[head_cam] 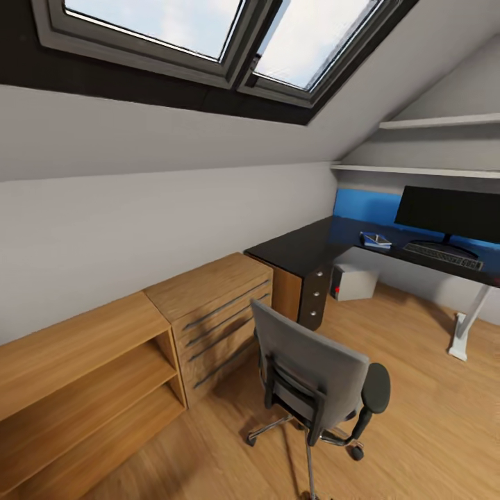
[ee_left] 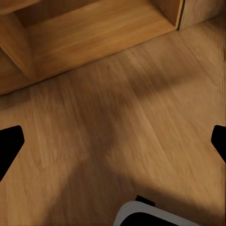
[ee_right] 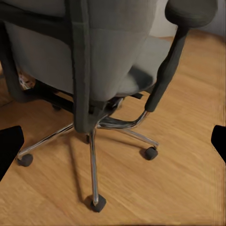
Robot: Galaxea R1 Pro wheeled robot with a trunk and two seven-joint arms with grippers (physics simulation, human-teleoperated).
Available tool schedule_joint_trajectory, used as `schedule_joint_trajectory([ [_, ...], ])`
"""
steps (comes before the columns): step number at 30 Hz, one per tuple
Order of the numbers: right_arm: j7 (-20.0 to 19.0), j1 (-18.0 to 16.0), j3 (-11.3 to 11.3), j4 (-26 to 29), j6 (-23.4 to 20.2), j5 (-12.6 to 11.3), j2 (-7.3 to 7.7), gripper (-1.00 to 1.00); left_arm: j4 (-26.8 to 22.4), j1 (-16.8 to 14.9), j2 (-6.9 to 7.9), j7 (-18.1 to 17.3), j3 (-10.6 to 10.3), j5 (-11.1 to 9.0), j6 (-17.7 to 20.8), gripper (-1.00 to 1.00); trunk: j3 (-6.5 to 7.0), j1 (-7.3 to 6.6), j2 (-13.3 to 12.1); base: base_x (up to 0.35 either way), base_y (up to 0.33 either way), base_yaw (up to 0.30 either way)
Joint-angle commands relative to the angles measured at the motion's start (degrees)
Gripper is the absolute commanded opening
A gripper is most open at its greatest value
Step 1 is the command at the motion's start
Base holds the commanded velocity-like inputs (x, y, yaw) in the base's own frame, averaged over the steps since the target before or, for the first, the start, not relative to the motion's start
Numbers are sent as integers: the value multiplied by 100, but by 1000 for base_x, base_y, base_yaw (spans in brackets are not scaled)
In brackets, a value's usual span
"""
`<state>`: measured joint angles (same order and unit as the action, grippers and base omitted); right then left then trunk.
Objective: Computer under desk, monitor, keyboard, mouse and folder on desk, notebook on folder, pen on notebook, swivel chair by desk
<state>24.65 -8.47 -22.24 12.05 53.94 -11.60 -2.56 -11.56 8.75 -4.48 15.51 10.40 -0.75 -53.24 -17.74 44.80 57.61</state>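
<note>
Close ahead of the robot, the swivel chair [head_cam: 316,382] stands on the wood floor [head_cam: 430,417] with its tall back toward the camera and its seat facing the desk [head_cam: 305,246], well apart from it. Both the left gripper [ee_left: 113,141] and the right gripper [ee_right: 113,141] are spread wide and hold nothing, the right one pointing at the chair's chrome base. Far off, the monitor [head_cam: 450,214] stands on the desk with the keyboard [head_cam: 443,255] lengthwise just before it, the folder [head_cam: 375,240] beside them, the computer [head_cam: 354,281] beneath.
</note>
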Motion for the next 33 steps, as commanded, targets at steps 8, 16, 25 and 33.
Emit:
schedule_joint_trajectory([
  [8,13,-6,-45,-19,20,-61,8,100,-13,4,0,-10,6,0,2,100,15,1,4,-33,39,-275],
  [16,13,-6,-44,-27,20,-61,8,100,-13,4,26,-21,6,5,10,100,36,1,4,-41,259,-275],
  [25,13,-6,-43,-27,20,-61,8,100,-12,1,41,-28,-1,5,16,100,60,1,4,16,301,-275],
  [33,13,-6,-43,-27,20,-64,9,100,-5,4,36,-25,-14,13,11,100,81,1,4,51,250,-275],
])
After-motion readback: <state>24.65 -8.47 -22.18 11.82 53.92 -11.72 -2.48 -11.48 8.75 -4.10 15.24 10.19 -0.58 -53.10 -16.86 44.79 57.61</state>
